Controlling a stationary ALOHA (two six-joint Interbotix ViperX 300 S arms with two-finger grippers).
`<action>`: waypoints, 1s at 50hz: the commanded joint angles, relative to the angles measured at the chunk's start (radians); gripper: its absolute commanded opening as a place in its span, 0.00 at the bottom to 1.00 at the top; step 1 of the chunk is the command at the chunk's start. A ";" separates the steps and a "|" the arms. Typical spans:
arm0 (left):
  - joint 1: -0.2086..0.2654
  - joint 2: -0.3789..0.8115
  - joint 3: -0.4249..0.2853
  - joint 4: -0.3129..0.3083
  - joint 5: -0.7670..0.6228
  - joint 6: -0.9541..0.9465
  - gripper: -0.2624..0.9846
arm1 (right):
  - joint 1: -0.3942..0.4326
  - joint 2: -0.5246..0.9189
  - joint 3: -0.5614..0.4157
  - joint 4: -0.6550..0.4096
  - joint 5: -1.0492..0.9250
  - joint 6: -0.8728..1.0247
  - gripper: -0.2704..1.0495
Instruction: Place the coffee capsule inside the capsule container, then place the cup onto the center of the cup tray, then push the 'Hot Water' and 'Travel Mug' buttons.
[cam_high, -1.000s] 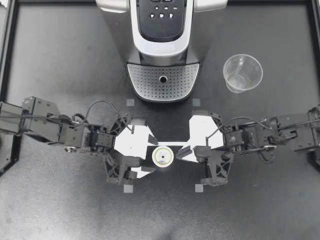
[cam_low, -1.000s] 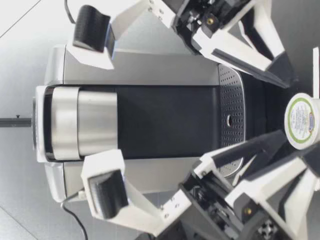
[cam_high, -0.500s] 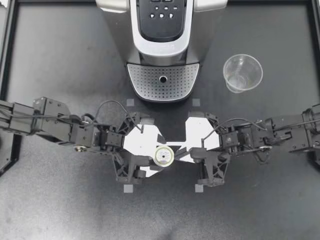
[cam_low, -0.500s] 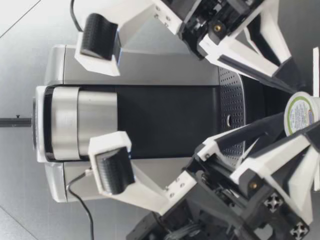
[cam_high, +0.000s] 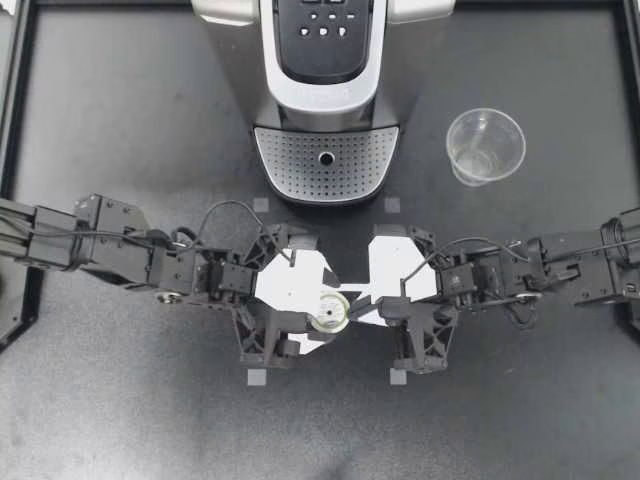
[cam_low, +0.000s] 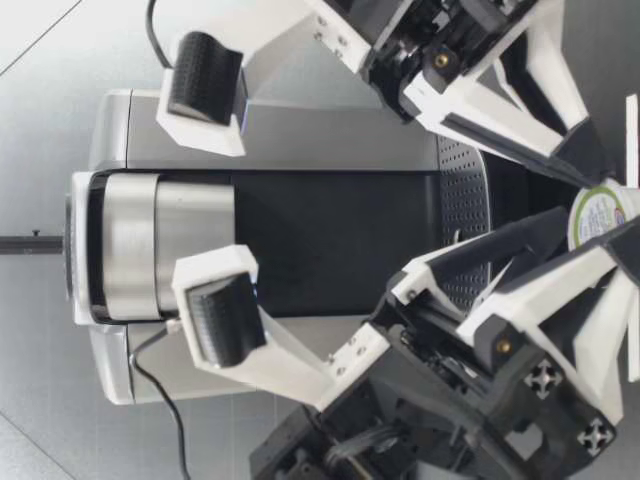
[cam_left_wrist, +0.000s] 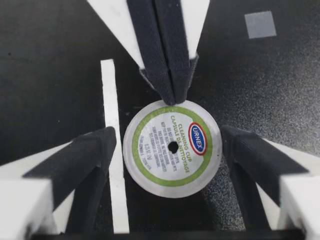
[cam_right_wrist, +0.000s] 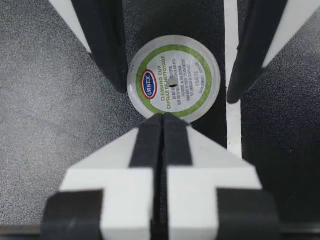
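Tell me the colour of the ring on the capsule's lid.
Green, circling the white lid of the coffee capsule, clearest in the left wrist view.

Green-ringed printed label on the coffee capsule (cam_left_wrist: 171, 146) lid

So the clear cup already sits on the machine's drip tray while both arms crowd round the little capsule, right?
Not quite. The top view shows the clear cup standing on the table beside the coffee machine, not on its drip tray. The left gripper and right gripper do crowd round the capsule.
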 joint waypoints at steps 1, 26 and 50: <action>0.005 -0.014 -0.021 0.002 0.000 0.002 0.81 | 0.005 -0.011 -0.020 -0.002 -0.011 -0.002 0.27; 0.005 -0.005 -0.034 0.000 0.038 -0.002 0.72 | 0.005 -0.011 -0.021 -0.002 -0.011 -0.002 0.27; 0.003 -0.058 -0.005 -0.005 0.048 -0.018 0.62 | -0.003 -0.129 -0.005 0.000 -0.011 0.009 0.27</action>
